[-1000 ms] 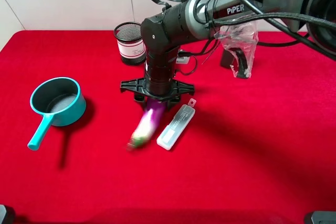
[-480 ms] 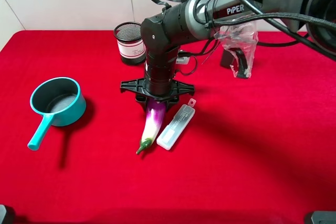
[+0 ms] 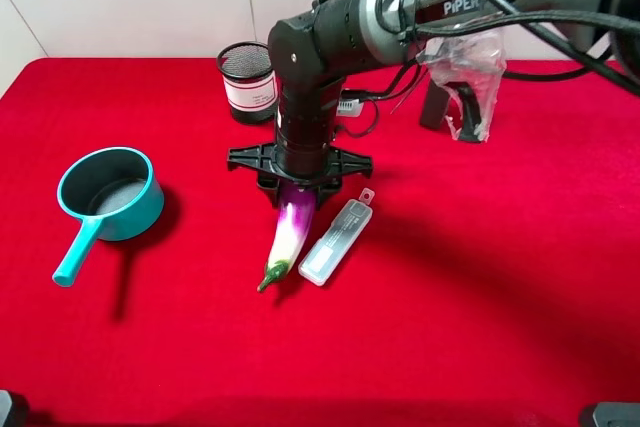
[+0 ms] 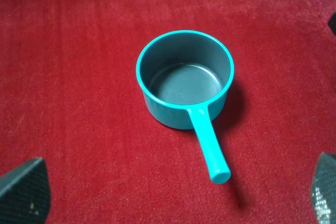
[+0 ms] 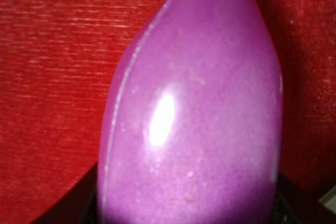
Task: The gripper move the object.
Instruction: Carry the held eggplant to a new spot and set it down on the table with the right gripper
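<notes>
Purple eggplant (image 3: 292, 227), fat end clamped between right jaws, stem end beside case (image 3: 335, 242), left jaws spread

Eggplant (image 3: 288, 232) — glossy, smooth, plastic-looking; I see hard highlight on purple skin in right wrist view. Table cloth (image 3: 480, 327) red, matt, fine ribbed nap. Saucepan (image 3: 140, 215) teal plastic, smooth, satin; inside dark grey, matt. Case (image 3: 335, 241) translucent milky plastic, smooth. Cup (image 3: 247, 82) near far edge — black mesh, I read it as metal. Bag (image 3: 468, 77) clear crinkled film, shiny.
</notes>
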{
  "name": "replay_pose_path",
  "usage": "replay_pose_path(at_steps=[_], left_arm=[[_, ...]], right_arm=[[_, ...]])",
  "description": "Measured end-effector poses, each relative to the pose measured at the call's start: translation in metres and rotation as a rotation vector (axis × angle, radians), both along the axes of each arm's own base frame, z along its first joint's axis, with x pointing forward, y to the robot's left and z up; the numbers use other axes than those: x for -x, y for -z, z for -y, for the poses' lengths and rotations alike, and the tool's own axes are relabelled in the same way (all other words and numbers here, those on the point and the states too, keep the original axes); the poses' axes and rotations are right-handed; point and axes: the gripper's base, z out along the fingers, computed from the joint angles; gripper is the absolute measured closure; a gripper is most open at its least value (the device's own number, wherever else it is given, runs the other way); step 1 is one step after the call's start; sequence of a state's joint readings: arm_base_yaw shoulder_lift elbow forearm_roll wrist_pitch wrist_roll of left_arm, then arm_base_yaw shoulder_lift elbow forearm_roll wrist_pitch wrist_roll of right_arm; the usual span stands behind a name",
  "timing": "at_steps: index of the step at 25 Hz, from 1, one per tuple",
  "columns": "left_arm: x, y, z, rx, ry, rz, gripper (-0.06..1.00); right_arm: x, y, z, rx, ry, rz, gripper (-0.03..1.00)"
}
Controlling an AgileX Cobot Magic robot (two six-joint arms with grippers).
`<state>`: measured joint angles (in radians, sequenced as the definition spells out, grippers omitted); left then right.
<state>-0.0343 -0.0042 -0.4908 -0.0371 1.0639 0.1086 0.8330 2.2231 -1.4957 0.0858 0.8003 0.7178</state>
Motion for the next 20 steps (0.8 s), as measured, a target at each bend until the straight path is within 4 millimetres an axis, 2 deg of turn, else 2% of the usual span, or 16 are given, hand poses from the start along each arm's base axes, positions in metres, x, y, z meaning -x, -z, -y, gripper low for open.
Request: replay_pose_path(at_steps=[14, 19, 20], left_arm=[[0.0, 0.0, 0.0, 0.0, 0.0, 0.0, -0.04], [0.0, 0.0, 0.0, 0.0, 0.0, 0.0, -0.04], [0.0, 0.0, 0.0, 0.0, 0.0, 0.0, -0.04]], right_arm=[[0.004, -0.041, 0.005, -0.017, -0.02, 0.02, 0.59], [0.003, -0.063, 0.003, -0.007, -0.06, 0.015, 0.59], [0.001, -0.073, 0.001, -0.003, -0.07, 0.016, 0.59]])
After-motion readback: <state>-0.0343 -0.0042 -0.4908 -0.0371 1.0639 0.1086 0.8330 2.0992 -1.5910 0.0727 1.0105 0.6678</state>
